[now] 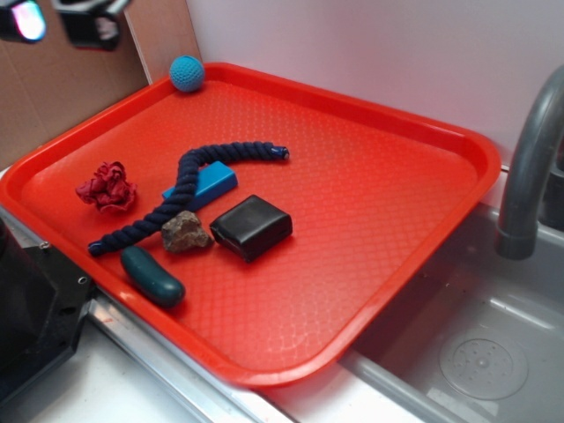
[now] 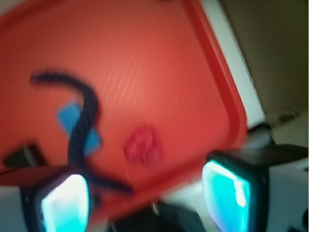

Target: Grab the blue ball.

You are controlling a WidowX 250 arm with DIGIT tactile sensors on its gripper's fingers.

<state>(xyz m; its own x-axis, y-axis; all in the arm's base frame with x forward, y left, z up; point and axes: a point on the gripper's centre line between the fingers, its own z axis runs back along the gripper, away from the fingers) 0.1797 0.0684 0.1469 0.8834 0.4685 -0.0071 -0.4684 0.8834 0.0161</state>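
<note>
The blue ball (image 1: 187, 73), small and turquoise with a rough surface, rests in the far left corner of the red tray (image 1: 379, 119), against its rim. My gripper (image 1: 62, 19) hangs high at the top left of the exterior view, well above and left of the ball. In the blurred wrist view my gripper (image 2: 145, 198) is open, its two glowing cyan pads (image 2: 65, 203) wide apart with nothing between them. It looks down on the tray's near-left edge (image 2: 231, 104). The ball is out of the wrist view.
On the tray lie a dark blue rope (image 1: 189, 189), a bright blue flat block (image 1: 211, 183), a brown rock (image 1: 185, 232), a black box (image 1: 252, 226), a dark teal capsule (image 1: 152, 276) and a red fabric flower (image 1: 107, 187). A grey faucet (image 1: 529, 167) and sink basin (image 1: 476, 352) sit right.
</note>
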